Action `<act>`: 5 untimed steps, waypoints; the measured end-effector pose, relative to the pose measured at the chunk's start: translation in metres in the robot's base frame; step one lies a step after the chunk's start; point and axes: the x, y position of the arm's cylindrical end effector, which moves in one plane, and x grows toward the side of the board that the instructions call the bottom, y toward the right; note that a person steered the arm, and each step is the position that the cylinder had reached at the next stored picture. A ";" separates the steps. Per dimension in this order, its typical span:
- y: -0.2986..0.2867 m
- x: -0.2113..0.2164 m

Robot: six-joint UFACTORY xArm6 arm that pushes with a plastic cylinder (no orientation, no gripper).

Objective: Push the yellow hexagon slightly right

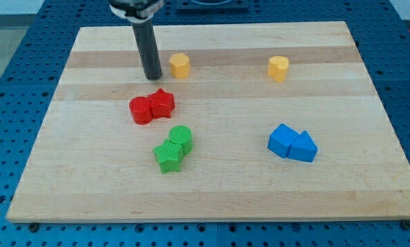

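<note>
My tip (152,77) is at the bottom end of a straight dark rod (148,48). The rod has no claw on it, so nothing can spread, press together or pinch. It is just a stick, and its end sits down on the wooden board (211,185).

The yellow hexagon (180,65) is just beside my tip, on the view's right of it. The two are not touching, but the gap is small.

Farther to the view's right of my tip, well apart from it, is another yellow block (278,68) that looks a bit like a heart.

Below my tip, near it, are two red blocks pressed together. One is a round red cylinder (141,110) and the other is a red star (162,103).

Lower down again are two green blocks that touch each other. The green cylinder (180,138) is the nearer one to my tip, and the green star (167,156) is under it.

Far to the view's right and bottom of my tip are two blue blocks side by side, a blue cube (282,139) and a blue triangle (303,147)
</note>
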 end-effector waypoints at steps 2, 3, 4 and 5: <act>-0.002 -0.015; -0.002 -0.015; -0.001 0.012; -0.001 0.017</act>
